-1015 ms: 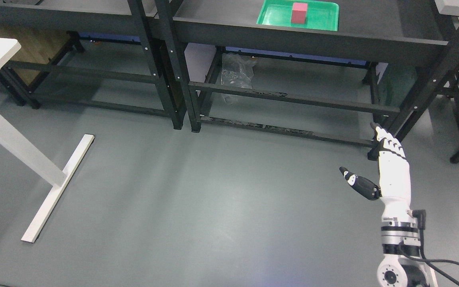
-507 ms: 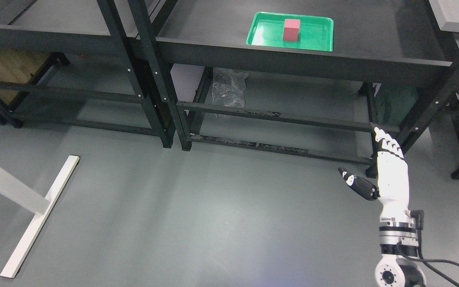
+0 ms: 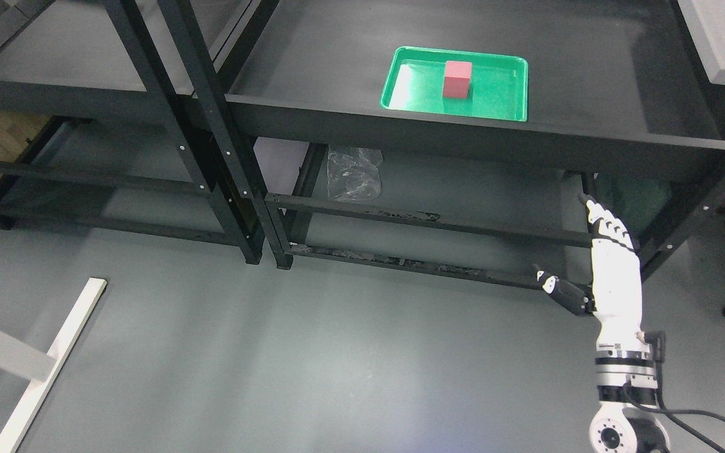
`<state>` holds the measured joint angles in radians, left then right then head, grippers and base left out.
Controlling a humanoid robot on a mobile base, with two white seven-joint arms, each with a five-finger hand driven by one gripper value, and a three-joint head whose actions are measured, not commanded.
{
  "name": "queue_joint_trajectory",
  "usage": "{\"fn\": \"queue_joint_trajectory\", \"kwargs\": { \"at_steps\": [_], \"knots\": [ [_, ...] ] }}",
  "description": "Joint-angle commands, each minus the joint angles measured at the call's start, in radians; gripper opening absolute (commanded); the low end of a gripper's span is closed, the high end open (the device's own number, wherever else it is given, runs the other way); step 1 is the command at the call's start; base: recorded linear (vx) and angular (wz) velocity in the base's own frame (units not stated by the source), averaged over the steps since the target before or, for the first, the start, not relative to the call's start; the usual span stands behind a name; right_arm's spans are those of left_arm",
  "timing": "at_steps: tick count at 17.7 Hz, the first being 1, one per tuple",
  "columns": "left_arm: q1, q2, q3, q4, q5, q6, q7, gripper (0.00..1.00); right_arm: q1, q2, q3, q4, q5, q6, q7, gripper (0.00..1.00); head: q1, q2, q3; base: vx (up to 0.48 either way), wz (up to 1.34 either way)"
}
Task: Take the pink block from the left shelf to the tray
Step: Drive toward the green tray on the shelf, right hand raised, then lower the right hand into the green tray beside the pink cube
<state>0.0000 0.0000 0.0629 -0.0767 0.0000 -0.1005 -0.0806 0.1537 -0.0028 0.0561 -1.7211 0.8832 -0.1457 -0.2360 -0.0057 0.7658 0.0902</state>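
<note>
Honestly, the pink block (image 3: 457, 79) sat in the green tray (image 3: 501, 100), right hand (image 3: 611, 270) hung open and empty, and I was still closing in on the shelf.

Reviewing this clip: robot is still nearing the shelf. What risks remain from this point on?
1. The right hand, open and empty, hangs low beside the shelf's diagonal brace and lower crossbar; a careless swing might clip them.
2. The pink block stands upright in the green tray, which sits near the shelf's front edge; bumping the frame might topple it.
</note>
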Motion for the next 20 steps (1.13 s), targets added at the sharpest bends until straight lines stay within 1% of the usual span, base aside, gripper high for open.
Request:
{"fn": "queue_joint_trajectory", "kwargs": {
  "at_steps": [1, 13, 20],
  "knots": [
    [0.009, 0.017, 0.0, 0.0, -0.002, -0.001, 0.001, 1.0, 0.0, -0.016, 0.024, 0.001, 0.0, -0.003, 0.001, 0.99, 0.0, 0.0, 0.0, 0.31, 0.05],
    [0.009, 0.017, 0.0, 0.0, -0.002, -0.001, 0.001, 1.0, 0.004, -0.017, 0.033, 0.003, 0.0, -0.015, 0.014, 0.99, 0.0, 0.0, 0.0, 0.288, 0.11],
    [0.009, 0.017, 0.0, 0.0, -0.002, -0.001, 0.001, 1.0, -0.002, -0.017, 0.033, 0.008, -0.001, -0.006, 0.108, 0.99, 0.0, 0.0, 0.0, 0.295, 0.15]
  ]
}}
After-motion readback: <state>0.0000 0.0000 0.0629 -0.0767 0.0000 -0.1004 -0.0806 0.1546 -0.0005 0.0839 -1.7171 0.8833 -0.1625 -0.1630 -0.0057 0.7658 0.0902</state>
